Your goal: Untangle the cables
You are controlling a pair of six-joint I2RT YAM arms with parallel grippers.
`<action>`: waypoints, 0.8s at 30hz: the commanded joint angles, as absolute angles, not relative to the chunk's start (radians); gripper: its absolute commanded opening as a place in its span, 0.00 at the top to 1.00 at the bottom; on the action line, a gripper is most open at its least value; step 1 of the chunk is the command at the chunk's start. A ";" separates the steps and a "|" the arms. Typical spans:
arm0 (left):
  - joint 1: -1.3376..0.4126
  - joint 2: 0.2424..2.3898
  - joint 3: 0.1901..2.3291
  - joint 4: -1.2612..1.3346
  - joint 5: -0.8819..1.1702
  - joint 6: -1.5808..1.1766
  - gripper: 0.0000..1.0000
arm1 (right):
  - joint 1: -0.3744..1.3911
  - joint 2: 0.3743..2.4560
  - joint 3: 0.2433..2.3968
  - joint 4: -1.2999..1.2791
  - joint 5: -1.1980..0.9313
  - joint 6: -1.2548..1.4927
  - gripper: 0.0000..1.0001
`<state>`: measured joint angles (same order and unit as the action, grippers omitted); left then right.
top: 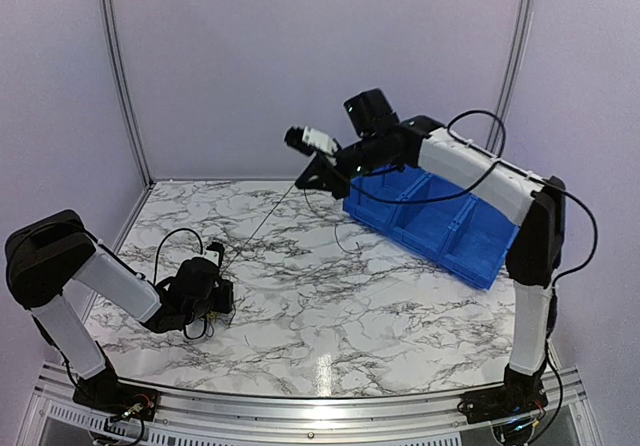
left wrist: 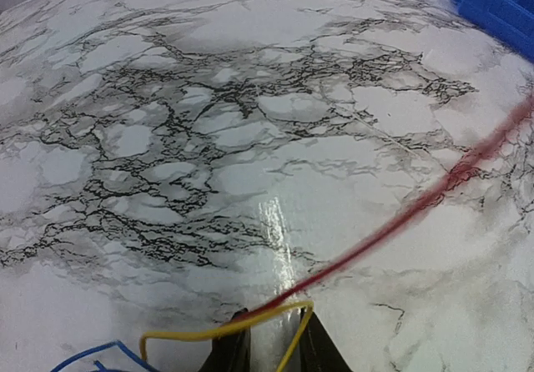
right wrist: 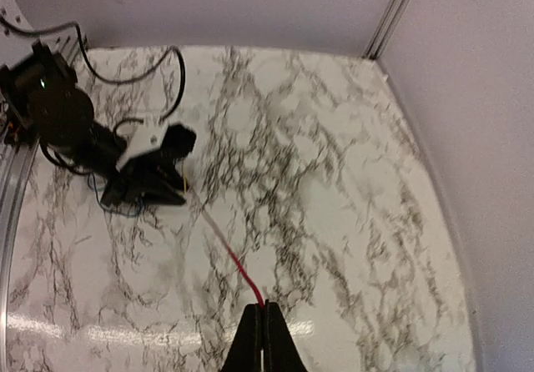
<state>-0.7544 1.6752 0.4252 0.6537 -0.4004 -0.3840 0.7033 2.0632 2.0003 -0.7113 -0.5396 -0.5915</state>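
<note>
the right hand (right wrist: 263,320) is clenching the red cable (right wrist: 240,265) at its fingertips. it is hanging well above the tabletop (top: 350,306), with the blue bin (top: 430,231) just behind and below it. the red cable is running taut and straight down from this hand to the left hand (top: 212,298), which is sitting low on the tabletop, well apart. the left hand is grasping the rest of the cables (left wrist: 179,335). its jaws are standing narrowly apart, with the yellow cable (left wrist: 219,330) looping across them and the red one leaving between them. the blue cable (left wrist: 83,357) is curling out to that hand's left.

by my reading, the step in hand is drawing the red strand out of the bunch while the left hand is anchoring it. the next move is likely calling for a steady pull away from the left hand along the strand's line. the left grip needs to be loose enough for red to slide yet firm enough to hold yellow and blue.
</note>
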 commanded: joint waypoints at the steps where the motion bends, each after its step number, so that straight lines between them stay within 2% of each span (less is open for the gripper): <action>1: -0.750 1.747 0.388 0.531 -0.356 -0.408 0.78 | 0.648 1.929 2.161 -0.684 -0.602 -0.517 1.00; 9: -0.750 1.763 0.381 0.541 -0.344 -0.415 0.79 | 0.587 1.805 2.251 -0.641 -0.556 -0.505 1.00; 18: -0.750 1.744 0.388 0.540 -0.338 -0.415 0.79 | 0.506 1.775 2.266 -0.618 -0.481 -0.511 1.00; 21: -0.751 1.700 0.390 0.540 -0.325 -0.402 0.76 | 0.474 1.766 2.248 -0.604 -0.471 -0.498 1.00; 24: -0.751 1.623 0.398 0.527 -0.305 -0.386 0.68 | 0.439 1.743 2.193 -0.560 -0.461 -0.474 1.00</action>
<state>-0.7570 1.6802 0.4229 0.6903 -0.3603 -0.3958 0.4805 1.7817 2.2326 -0.6228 -0.4992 -0.5156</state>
